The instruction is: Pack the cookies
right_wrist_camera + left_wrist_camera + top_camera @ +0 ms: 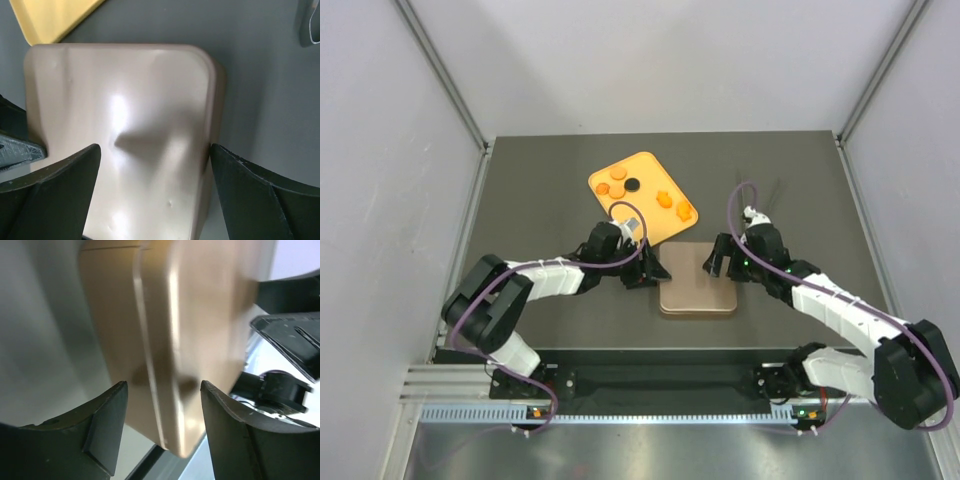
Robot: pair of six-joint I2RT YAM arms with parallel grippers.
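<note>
Orange cookies (618, 178) on tray (645, 166), beyond left claw (162, 386) and right claw (155, 148), both open at tin (698, 292)

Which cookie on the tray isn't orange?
The black cookie, a round disc in the cluster at the left end of the tray. The other cookies visible on it are all orange.

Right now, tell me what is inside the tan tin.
Nothing inside can be seen: the tin is shut, and its smooth lid covers everything in it. The only cookies in sight lie on the orange tray beyond it.
</note>
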